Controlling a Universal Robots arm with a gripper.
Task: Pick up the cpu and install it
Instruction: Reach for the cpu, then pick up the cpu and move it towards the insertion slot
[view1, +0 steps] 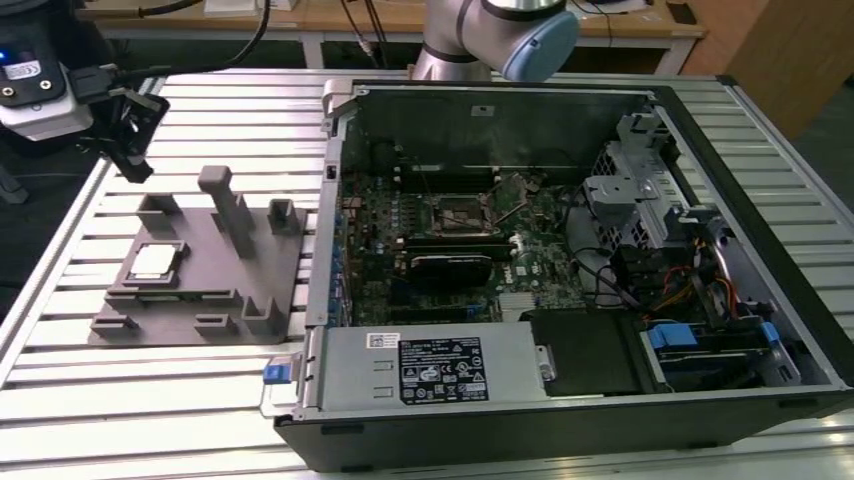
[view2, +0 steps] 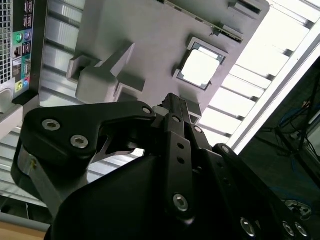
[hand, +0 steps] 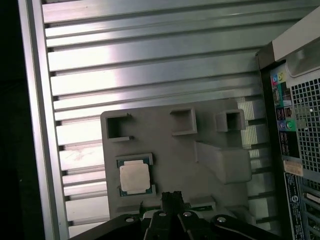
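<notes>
The cpu (view1: 154, 262) is a small silvery square chip lying in a shallow recess of the grey fixture plate (view1: 200, 300), at the exterior view's left. In both wrist views it lies flat, uncovered (view2: 201, 67) (hand: 135, 177). My gripper (view1: 136, 168) hangs above the table behind the fixture, well above and apart from the cpu. Its black fingers (view2: 172, 107) meet at their tips (hand: 172, 197), shut with nothing between them. The open motherboard socket (view1: 461, 212) sits inside the computer case, its load frame raised.
The open computer case (view1: 561, 390) fills the exterior view's right, with drive bays, cables and a power supply. Grey posts and blocks (view1: 224, 205) rise from the fixture plate near the cpu. The slatted metal table (view1: 200, 100) lies bare around the fixture.
</notes>
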